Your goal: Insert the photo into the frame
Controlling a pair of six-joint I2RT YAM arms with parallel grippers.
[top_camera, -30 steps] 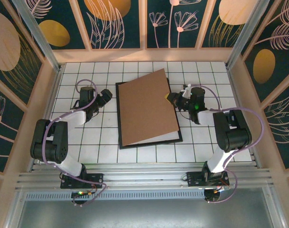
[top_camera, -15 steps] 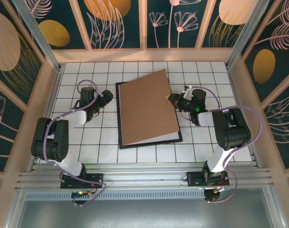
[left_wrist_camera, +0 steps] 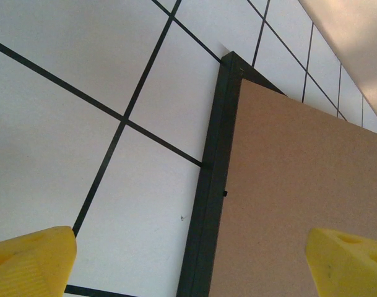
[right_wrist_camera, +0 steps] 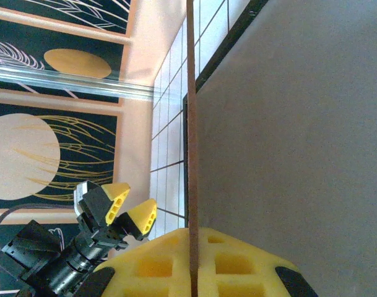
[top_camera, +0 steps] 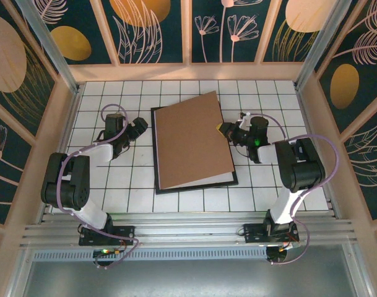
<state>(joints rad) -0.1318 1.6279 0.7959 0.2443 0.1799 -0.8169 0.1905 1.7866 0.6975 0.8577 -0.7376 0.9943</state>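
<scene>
In the top external view, a thin black rectangular picture frame (top_camera: 156, 148) is lying flat at the middle of the white tabletop with black grid lines (top_camera: 114, 185), and a plain brown cardboard backing board (top_camera: 191, 139) is sitting skewed over it, covering most of the opening. Along the frame's near rail a narrow white strip is peeking out from under the board, apparently the white-bordered rectangular photo (top_camera: 203, 180) lying inside the frame, though which face is up cannot be told. The right gripper (top_camera: 224, 129) is touching the board's right edge, while the left gripper (top_camera: 140, 125) is hovering just beside the frame's left rail, apart from it. In the left wrist view, the left gripper (left_wrist_camera: 188, 266) is holding its yellow fingertips (left_wrist_camera: 30, 260) spread wide with nothing between them, and it is looking down on the frame's black rail (left_wrist_camera: 207, 216), with the board (left_wrist_camera: 299, 185) to the right of the rail and bare table (left_wrist_camera: 64, 124) to the left. In the right wrist view, the right gripper (right_wrist_camera: 192, 260) is pinching the board (right_wrist_camera: 191, 124), seen edge-on as a thin brown line, between its yellow finger pads (right_wrist_camera: 238, 263). Right of that edge a plain shaded grey surface is running up to the frame's black rail (right_wrist_camera: 228, 43); whether it is the photo cannot be told. Beyond the board, the left gripper (right_wrist_camera: 131, 210) is showing with its yellow tips parted.
</scene>
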